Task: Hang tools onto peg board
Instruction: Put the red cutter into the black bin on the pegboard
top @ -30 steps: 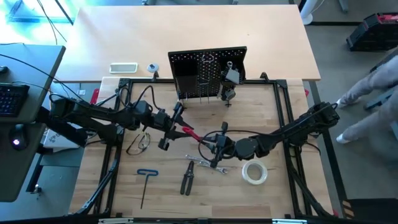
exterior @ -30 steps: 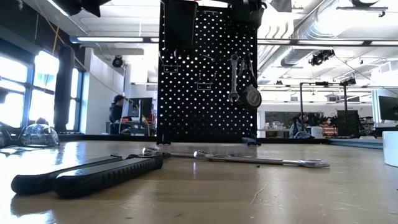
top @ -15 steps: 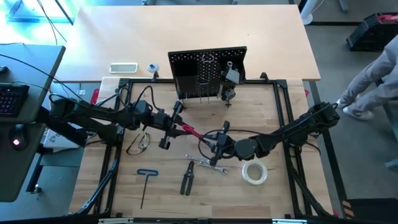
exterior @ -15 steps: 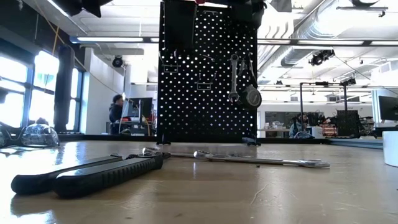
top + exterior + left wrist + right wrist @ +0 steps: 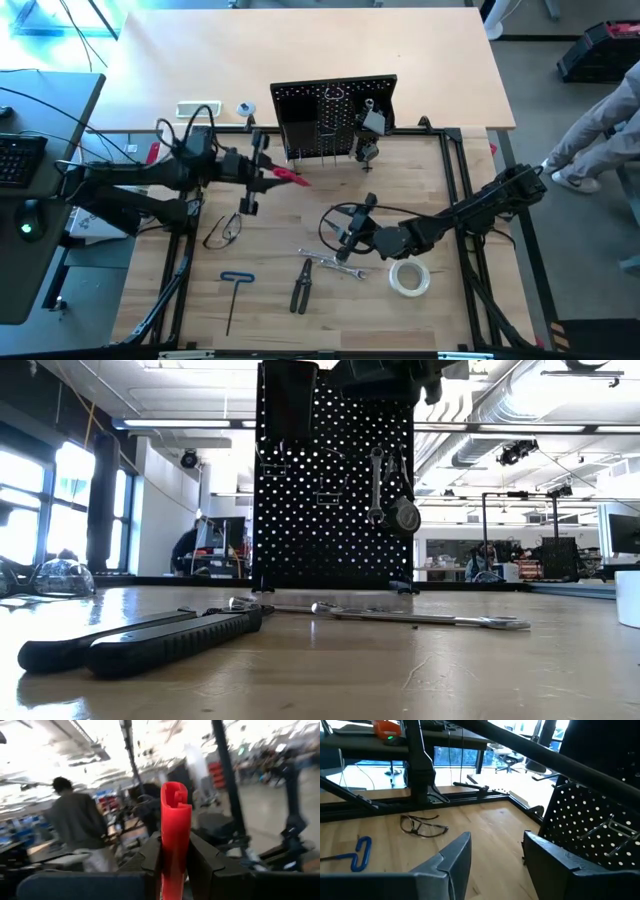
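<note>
Standing at the wooden tabletop's (image 5: 420, 180) far edge, the peg board (image 5: 333, 118) carries a wrench (image 5: 376, 484); pliers (image 5: 300, 285), tape roll (image 5: 408, 277), glasses (image 5: 222, 230) and hex key (image 5: 234, 293) remain. Left claw (image 5: 262, 177) pinches the red-handled tool (image 5: 291, 177) near it; right claw (image 5: 492, 855) hangs spread. A workshop lies beyond.

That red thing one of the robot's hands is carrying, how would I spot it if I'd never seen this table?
Start at the black peg board standing upright at the far side of the wooden table. Just in front of its left end, the left hand is shut on the red-handled tool, held above the tabletop. It is the only red item; the other loose tools are silver, black or blue.
</note>
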